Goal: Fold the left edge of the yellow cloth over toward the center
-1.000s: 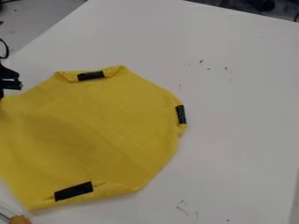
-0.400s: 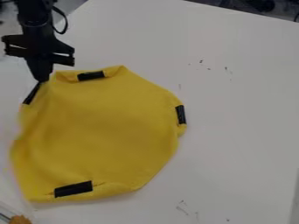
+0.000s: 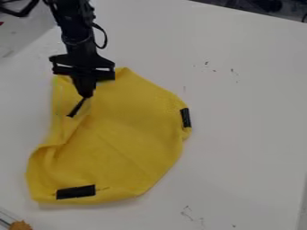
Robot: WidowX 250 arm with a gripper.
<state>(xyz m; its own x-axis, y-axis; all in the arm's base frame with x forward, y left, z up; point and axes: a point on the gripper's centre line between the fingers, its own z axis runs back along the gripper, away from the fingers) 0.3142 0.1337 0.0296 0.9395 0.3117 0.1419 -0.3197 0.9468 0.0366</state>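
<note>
Below, a dark-flecked white table [image 3: 246, 134], dark objects [image 3: 258, 5] beyond, bears the yellow cloth [image 3: 132, 143] the gripper [image 3: 87, 96] pinches.

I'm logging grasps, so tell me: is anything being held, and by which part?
The gripper holds the yellow cloth by its upper-left part, at the upper end of a black tape strip.
</note>
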